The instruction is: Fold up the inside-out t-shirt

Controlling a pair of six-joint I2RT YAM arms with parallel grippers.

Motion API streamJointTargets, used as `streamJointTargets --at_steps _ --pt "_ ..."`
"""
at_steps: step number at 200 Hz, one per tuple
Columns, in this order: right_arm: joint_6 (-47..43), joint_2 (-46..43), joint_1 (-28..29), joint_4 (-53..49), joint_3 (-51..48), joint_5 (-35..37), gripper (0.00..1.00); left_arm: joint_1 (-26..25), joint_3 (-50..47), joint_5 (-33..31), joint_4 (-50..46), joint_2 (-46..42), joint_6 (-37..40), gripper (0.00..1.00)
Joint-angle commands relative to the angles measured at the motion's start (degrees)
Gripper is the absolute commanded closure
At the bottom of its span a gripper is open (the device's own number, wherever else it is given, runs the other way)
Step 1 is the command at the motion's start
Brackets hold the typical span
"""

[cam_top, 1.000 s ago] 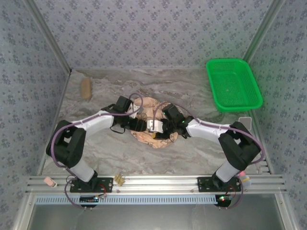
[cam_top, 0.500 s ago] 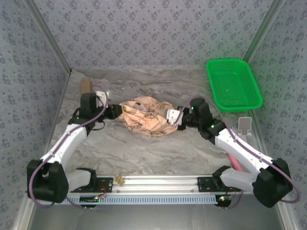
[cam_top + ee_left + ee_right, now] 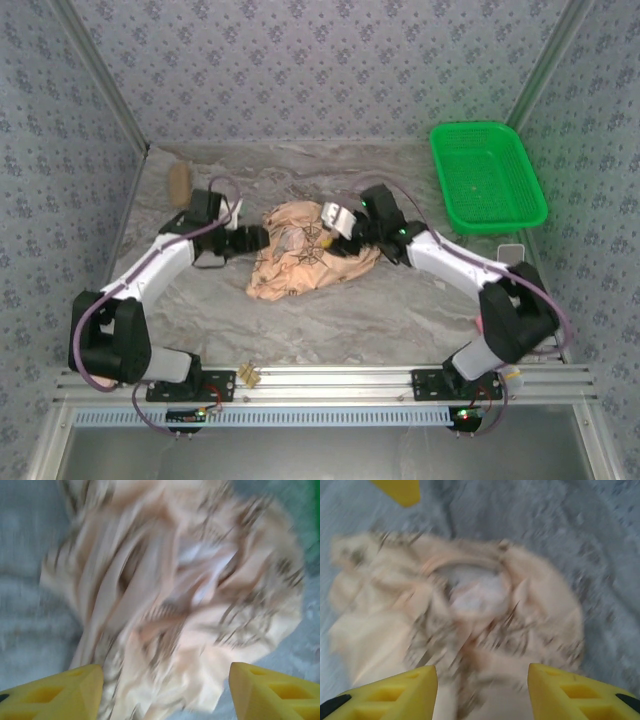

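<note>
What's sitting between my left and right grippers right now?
The crumpled tan-beige cloth t-shirt with dark brown prints, bunched on the grey marbled table. The top view shows it between the left gripper and the right gripper.

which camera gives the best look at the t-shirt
Top external: the t-shirt shows whole and sharp there, a crumpled heap on the table. Both wrist views catch it close up, but badly smeared by motion blur.
</note>
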Motion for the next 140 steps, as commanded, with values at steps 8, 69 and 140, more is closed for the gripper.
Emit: streamJointTargets --at_steps 8,69,140 --pt "4.23 8.88 3.16 -1.98 7.18 4.27 0.47 -2.11 6.4 -7.06 -2.46 10.32 5.92 0.32" --pt "6.32 15.27 4.63 -9.62 10.37 -1.51 0.58 -5.85 12.0 -8.5 -3.66 23.38 13.25 0.45" --pt "-0.26 4.78 -3.28 -7.42 11.31 1.87 1.0 -5.73 25.55 -1.6 0.09 14.49 12.18 0.94"
